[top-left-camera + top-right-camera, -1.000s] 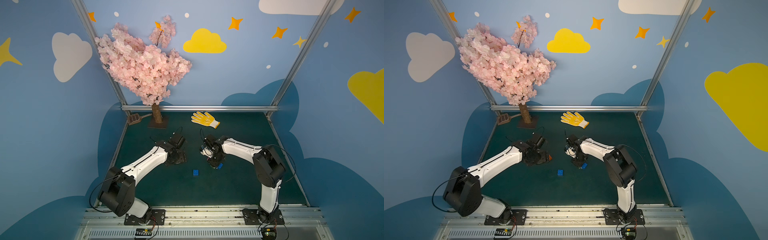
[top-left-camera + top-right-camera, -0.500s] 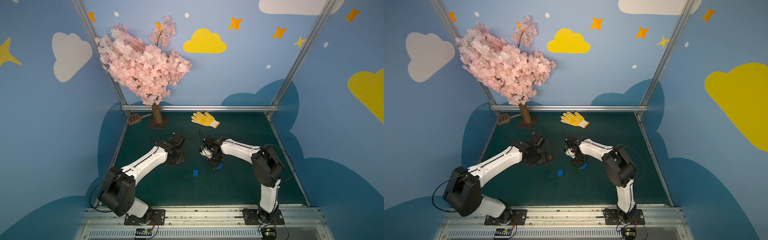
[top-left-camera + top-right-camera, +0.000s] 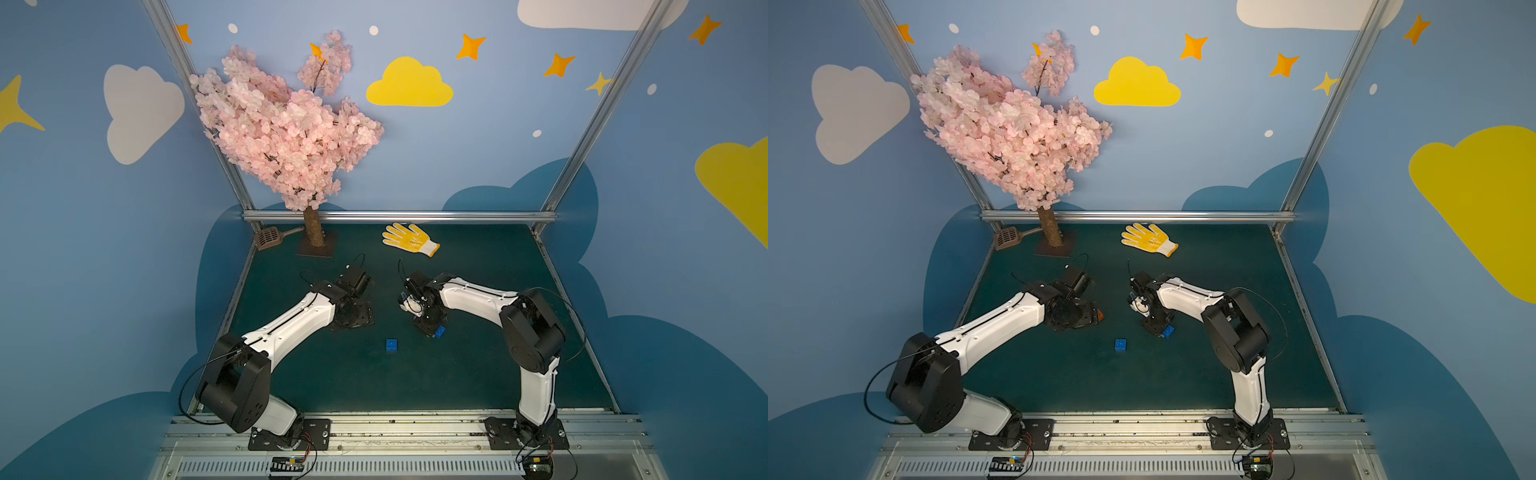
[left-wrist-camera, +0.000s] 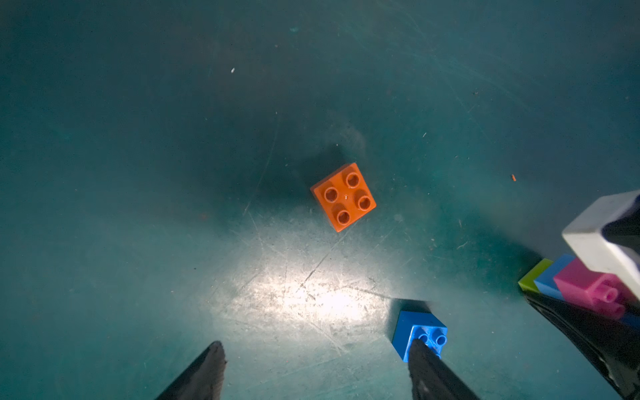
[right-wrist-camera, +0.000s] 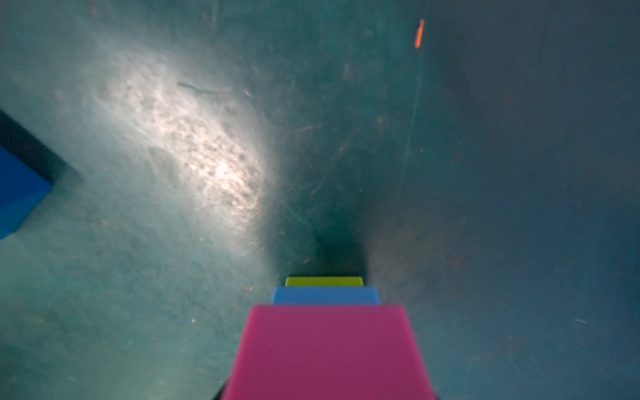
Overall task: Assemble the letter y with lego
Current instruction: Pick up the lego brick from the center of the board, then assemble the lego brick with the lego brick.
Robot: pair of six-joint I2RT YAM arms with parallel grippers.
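Observation:
An orange brick (image 4: 343, 196) lies studs up on the green mat, ahead of my left gripper (image 4: 315, 346). That gripper hangs open over the mat with nothing between its fingers. A dark blue square brick (image 4: 419, 334) sits alone on the mat beside one left fingertip; both top views show it (image 3: 391, 345) (image 3: 1121, 345). My right gripper (image 3: 428, 326) is shut on a joined stack: a pink brick (image 5: 329, 349), a light blue brick (image 5: 325, 295) and a lime green brick (image 5: 324, 281). The stack's green end is at the mat. The orange brick (image 3: 1099, 316) peeks out from under the left wrist.
A yellow glove (image 3: 409, 239) lies at the back of the mat. A pink blossom tree on a square base (image 3: 316, 249) and a brown scoop (image 3: 270, 237) stand at the back left. Metal frame rails border the mat.
The right arm has edged slightly to the left with its bricks. The left arm and the loose bricks have not moved.

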